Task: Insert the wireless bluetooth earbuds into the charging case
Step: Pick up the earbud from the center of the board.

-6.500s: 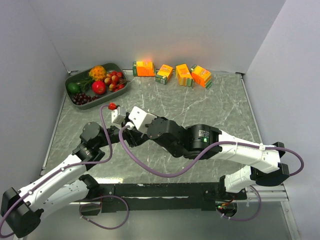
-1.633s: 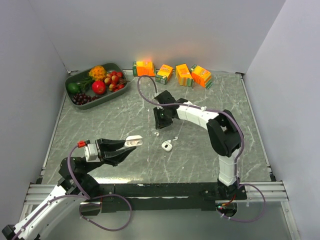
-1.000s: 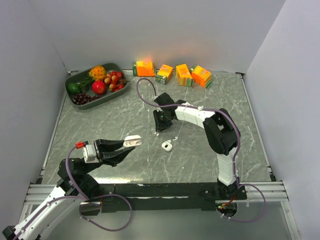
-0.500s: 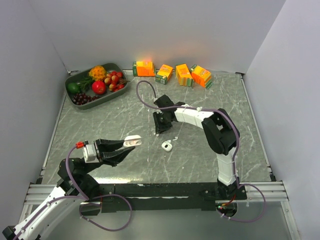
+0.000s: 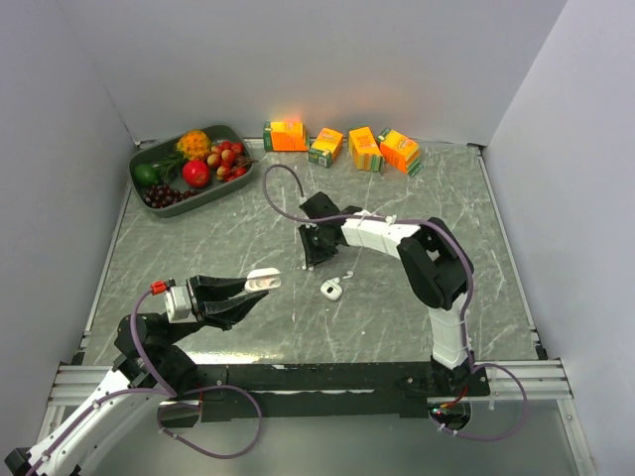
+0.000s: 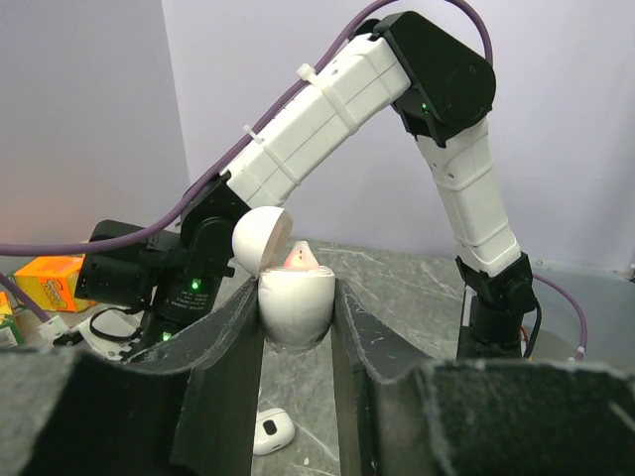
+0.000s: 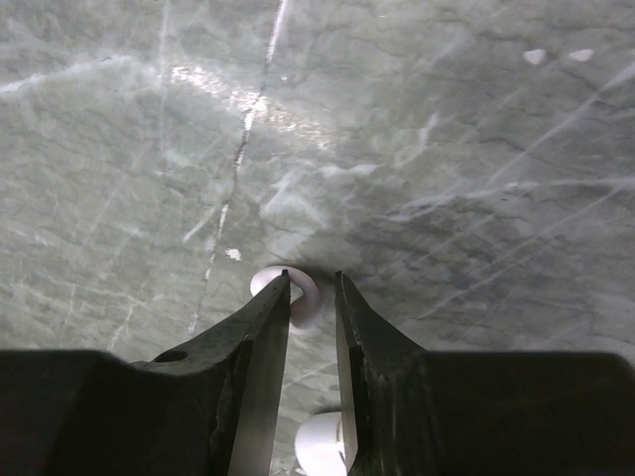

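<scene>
Nothing legible anywhere. The four orange juice cartons (image 5: 365,149) along the back edge of the table at the top of the overhead view carry printing on their faces, but it's far too small to make out a word or a brand. In the left wrist view one orange carton (image 6: 50,281) peeks in at the left edge, and its face is blurred, so no letters there either. No readable numbers, labels or signs on anything else.
</scene>
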Robot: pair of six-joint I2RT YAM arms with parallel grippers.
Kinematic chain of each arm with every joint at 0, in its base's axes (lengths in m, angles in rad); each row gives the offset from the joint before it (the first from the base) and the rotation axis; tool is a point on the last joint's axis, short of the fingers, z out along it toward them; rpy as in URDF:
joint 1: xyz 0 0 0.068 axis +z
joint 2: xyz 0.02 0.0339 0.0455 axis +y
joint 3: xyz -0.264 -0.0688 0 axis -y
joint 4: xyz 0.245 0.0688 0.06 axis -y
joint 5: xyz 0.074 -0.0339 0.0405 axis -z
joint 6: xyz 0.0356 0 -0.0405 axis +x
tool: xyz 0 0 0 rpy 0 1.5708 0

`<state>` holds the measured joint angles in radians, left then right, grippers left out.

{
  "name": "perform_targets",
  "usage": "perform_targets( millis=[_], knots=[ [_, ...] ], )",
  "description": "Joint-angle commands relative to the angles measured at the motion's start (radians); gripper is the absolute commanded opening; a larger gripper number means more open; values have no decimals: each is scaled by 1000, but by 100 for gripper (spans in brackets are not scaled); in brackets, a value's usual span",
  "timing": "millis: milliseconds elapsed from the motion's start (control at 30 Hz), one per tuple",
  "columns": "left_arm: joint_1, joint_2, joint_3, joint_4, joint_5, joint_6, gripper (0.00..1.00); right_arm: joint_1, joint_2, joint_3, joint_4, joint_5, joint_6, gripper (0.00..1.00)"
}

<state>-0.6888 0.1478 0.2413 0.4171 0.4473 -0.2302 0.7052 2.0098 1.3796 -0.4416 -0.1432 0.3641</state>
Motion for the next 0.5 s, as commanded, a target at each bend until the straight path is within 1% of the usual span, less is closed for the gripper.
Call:
perform_targets(
  millis=[0, 67, 100, 167, 200, 267, 300, 467],
  knots=[
    [-2, 6, 4, 17, 2, -9, 1, 62, 7, -48, -2, -35, 29, 27],
    [-2, 3, 3, 14, 4, -6, 1, 66, 3, -54, 1, -33, 35, 22],
    [-2, -1, 3, 14, 2, -8, 1, 65, 0, -60, 4, -30, 36, 17],
    [-2, 1, 3, 15, 2, -8, 1, 66, -9, -62, 4, -27, 39, 13],
    [-2, 1, 3, 15, 1, -6, 1, 66, -14, -62, 3, -19, 39, 7],
    [-2, -1, 1, 17, -2, -6, 1, 66, -35, -62, 1, -16, 39, 2],
    [-2, 1, 1, 17, -2, -8, 1, 65, -45, -62, 1, -9, 41, 0],
    [-2, -1, 1, 18, -15, -6, 1, 66, -158, -59, 0, 24, 42, 0]
  ],
)
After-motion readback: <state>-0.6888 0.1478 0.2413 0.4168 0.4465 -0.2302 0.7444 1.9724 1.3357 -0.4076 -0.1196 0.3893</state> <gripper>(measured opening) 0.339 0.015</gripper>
